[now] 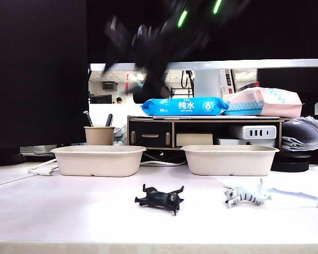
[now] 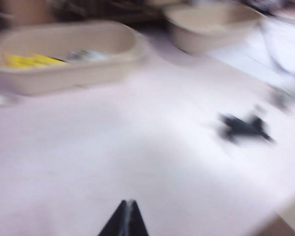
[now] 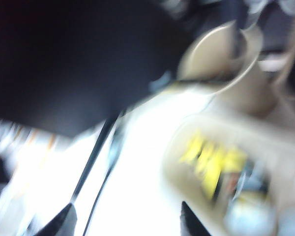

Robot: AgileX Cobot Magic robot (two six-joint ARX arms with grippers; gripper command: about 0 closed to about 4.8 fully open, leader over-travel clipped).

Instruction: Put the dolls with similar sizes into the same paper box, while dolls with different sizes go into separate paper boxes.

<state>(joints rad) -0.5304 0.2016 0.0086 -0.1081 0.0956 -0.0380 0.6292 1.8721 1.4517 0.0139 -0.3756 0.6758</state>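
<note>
Right gripper (image 3: 125, 219) hanging over left beige moulded-pulp tray (image 1: 98, 160), fingers spread wide, holding nothing. Yellow doll (image 3: 211, 157) and pale doll (image 3: 248, 216) lying inside that tray. Left gripper (image 2: 126, 221) hovering in front of same tray, fingers pressed together, empty. Glossy black cat (image 1: 160, 198) and striped grey-white cat (image 1: 245, 196) lying on table, right-front of tray. Risk: fast swing clipping tray rim, shifting it.

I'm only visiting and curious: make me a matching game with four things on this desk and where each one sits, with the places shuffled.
Things
1. yellow doll
2. black cat
3. striped cat
4. blue wipes pack

Places
A. on the table, in front of the right paper box
B. on top of the wooden shelf
C. inside the left paper box
D. on the table, in front of the gap between the boxes

Pairs: 1-C, 2-D, 3-A, 4-B

The right gripper, jaws apart, is near the left paper box. The left gripper, jaws together, is over bare table.
</note>
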